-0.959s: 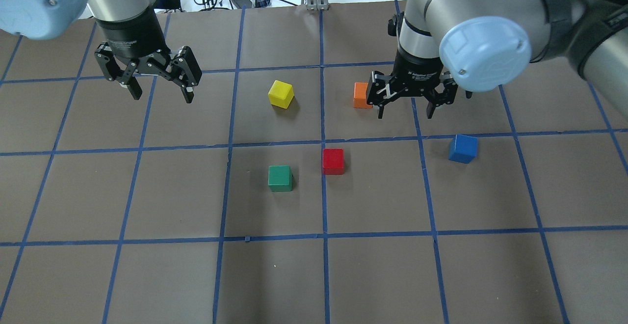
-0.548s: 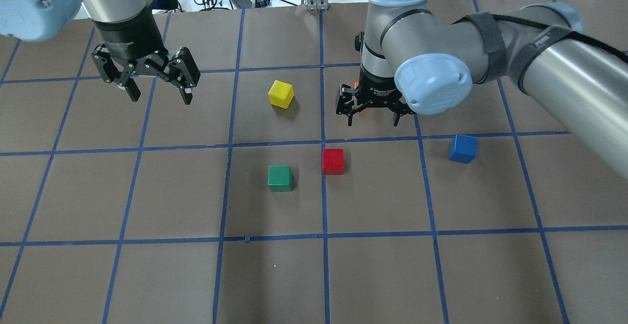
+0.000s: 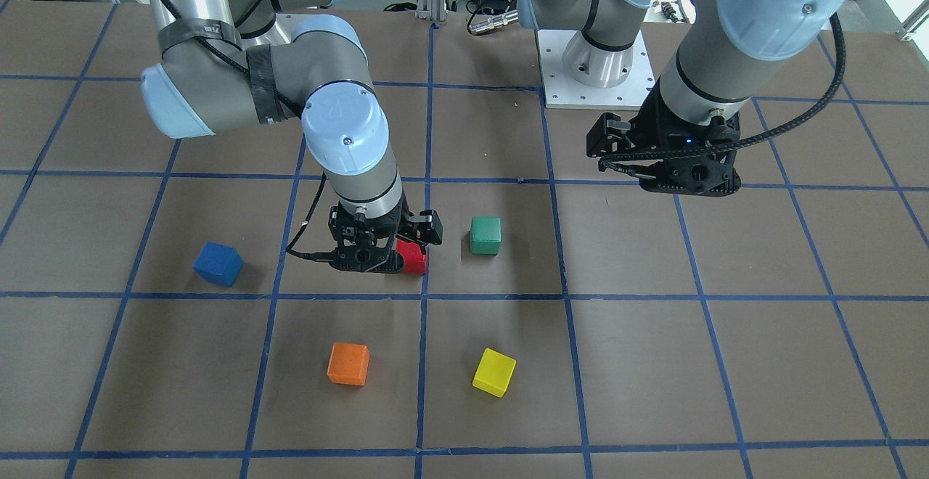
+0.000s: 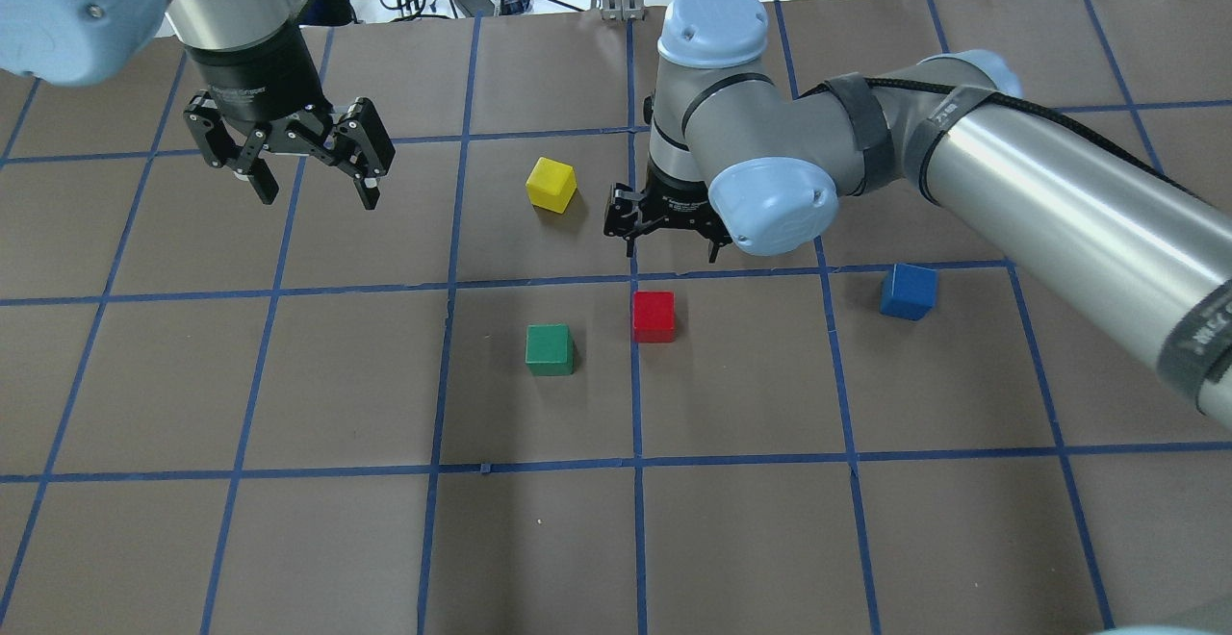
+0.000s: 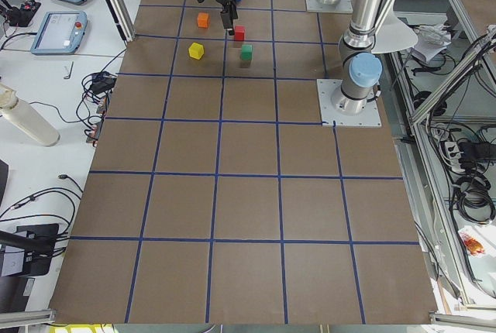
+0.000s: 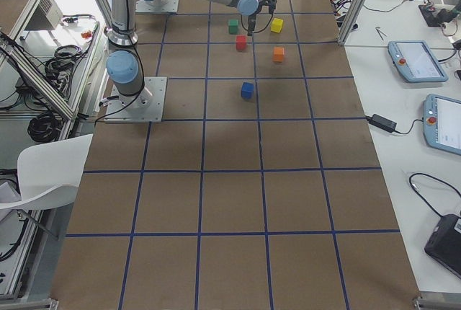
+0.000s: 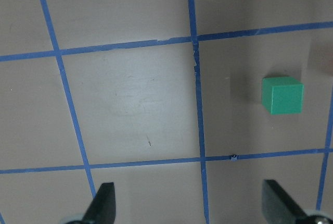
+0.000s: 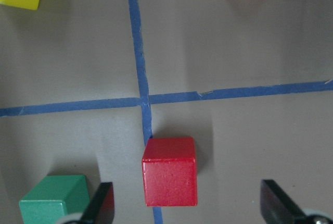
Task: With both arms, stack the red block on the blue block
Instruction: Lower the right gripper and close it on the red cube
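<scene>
The red block (image 4: pixel 654 316) sits flat on the brown, blue-taped table (image 4: pixel 289 539), on the central tape line just on the robot's side of a crossing. Nothing touches it. The right gripper (image 4: pixel 672 250) hangs over it with its jaws spread wide and nothing in them. In the right wrist view the red block (image 8: pixel 170 171) lies between the two black fingertips (image 8: pixel 104 206), clear of both. From the front-facing camera the right gripper (image 3: pixel 377 250) covers part of the block (image 3: pixel 416 259). The blue block (image 4: pixel 908 291) rests alone in the next grid square on the robot's right, well apart from the red one and turned slightly off the grid lines. A green cube (image 4: pixel 550 349) stands near the red block on the robot's left. A yellow cube (image 4: pixel 551 184) lies farther across the table, and an orange cube (image 3: pixel 348 363) stands near it, off to the robot's right. The left gripper (image 4: pixel 319 197) hangs above bare table on the far left, jaws released and empty. Its wrist camera shows the green cube (image 7: pixel 281 95) beyond its fingertips (image 7: pixel 104 203).
</scene>
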Motion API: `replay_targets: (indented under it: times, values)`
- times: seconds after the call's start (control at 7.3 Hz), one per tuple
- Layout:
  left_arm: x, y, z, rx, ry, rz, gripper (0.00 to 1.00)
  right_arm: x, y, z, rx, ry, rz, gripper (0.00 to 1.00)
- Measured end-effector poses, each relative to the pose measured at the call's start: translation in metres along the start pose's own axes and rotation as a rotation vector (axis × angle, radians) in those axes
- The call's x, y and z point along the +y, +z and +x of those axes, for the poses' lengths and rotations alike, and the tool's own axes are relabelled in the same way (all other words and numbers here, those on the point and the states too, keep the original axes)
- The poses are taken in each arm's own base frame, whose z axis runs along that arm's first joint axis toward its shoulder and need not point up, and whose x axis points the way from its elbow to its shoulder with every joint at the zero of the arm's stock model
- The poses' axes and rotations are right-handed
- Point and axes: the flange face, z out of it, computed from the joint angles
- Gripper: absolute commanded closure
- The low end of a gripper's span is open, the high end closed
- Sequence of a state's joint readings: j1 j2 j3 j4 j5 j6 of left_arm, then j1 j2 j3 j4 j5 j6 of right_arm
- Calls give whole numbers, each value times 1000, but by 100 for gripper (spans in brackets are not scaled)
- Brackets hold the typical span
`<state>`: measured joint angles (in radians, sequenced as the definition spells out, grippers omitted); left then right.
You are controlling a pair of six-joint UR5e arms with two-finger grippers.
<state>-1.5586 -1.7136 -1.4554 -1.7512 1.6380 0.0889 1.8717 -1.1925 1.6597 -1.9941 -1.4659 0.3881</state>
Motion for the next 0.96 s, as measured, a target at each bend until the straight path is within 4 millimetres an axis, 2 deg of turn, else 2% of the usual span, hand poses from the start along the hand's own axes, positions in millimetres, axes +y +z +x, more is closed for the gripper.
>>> replay_targets:
  times: [0.27, 0.96]
  values:
    - [0, 1, 0, -1, 0, -1, 0, 0, 22, -7, 13, 11, -30, 0]
    - [-3, 5, 0, -1, 1, -11, 0, 1, 64, -10, 40, 10, -98, 0]
